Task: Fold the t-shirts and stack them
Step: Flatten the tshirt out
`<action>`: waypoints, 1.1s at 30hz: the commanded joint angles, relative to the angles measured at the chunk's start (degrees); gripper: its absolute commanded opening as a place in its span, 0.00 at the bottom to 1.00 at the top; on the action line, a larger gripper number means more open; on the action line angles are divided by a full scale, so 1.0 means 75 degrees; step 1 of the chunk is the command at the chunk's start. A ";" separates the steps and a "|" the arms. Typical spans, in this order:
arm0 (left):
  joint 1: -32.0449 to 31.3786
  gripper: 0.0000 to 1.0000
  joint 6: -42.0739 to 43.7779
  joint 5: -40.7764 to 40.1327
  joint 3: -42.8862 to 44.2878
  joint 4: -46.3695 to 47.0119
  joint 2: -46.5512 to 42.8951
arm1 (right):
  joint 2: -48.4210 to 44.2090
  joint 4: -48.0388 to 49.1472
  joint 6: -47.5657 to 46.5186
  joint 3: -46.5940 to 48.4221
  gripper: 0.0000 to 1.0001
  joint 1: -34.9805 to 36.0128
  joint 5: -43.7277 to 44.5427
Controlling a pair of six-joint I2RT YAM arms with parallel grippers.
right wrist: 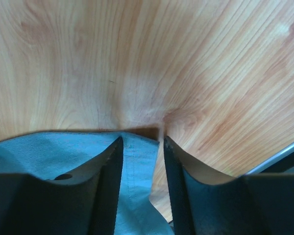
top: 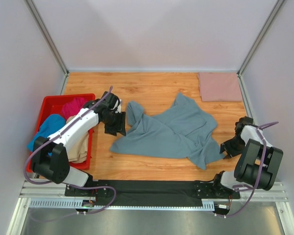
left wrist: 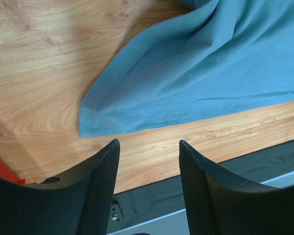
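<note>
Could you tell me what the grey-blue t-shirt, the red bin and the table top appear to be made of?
Grey-blue t-shirt: soft matte knit cloth, probably cotton jersey; it drapes in folds, with a stitched hem. Red bin: likely moulded plastic, by its smooth rigid rim. Table top: wood or wood-look laminate, grain visible, slight sheen.

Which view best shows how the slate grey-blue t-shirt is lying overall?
Top external: the whole grey-blue t-shirt shows, crumpled on the table. Left wrist catches only one corner; right wrist only a strip of hem.
</note>
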 commanded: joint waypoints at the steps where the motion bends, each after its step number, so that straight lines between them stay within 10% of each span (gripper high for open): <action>1: 0.0108 0.59 -0.0035 0.0322 -0.0196 0.0126 -0.0233 | 0.0311 0.0607 0.0078 -0.0268 0.37 0.0025 0.0971; 6: 0.0201 0.66 -0.0282 0.0743 -0.0676 0.0290 -0.0560 | -0.0041 0.0737 0.0091 -0.0468 0.00 0.0037 0.0913; 15: 0.1256 0.73 -0.2110 0.1097 -0.1181 -0.0037 -0.0714 | -0.1552 -0.0281 0.0289 0.0059 0.00 0.0317 -0.0482; 33: 0.1456 0.53 -0.4172 -0.0217 -0.2833 0.1333 -0.0610 | -0.2607 -0.0072 0.1144 -0.0339 0.00 0.1208 -0.1677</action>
